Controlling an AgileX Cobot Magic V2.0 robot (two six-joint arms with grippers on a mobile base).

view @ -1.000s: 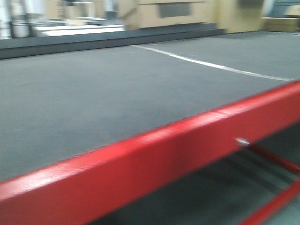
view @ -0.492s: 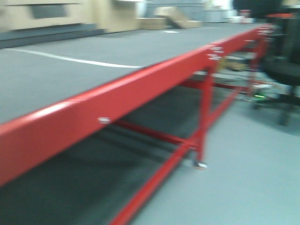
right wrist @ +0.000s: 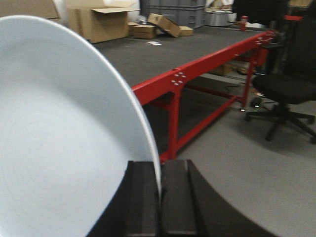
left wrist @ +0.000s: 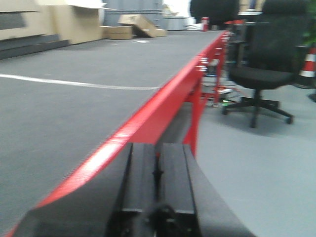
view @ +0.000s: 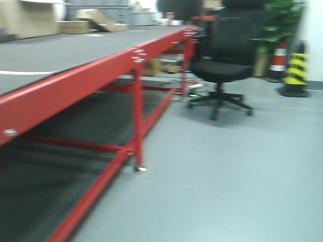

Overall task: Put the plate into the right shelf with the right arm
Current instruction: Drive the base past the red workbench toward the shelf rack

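A plain white plate [right wrist: 64,128] fills the left half of the right wrist view, held on edge. My right gripper [right wrist: 160,170] is shut on the plate's rim, one black finger on each side. In the left wrist view my left gripper [left wrist: 157,153] is shut with nothing between its fingers, hanging over the red edge of the table [left wrist: 163,106]. The right shelf is out of view in every view. Neither gripper shows in the front view.
A long red-framed table [view: 75,83] with a dark grey top runs along the left. A black office chair [view: 227,65] stands on the grey floor beyond it. A traffic cone [view: 278,55] and a black-yellow post [view: 297,70] stand at the far right. Cardboard boxes [right wrist: 106,22] lie on the table.
The front view has swung to the right: the table top filled it before, and now the table's far end, the floor, the chair and the cone show.
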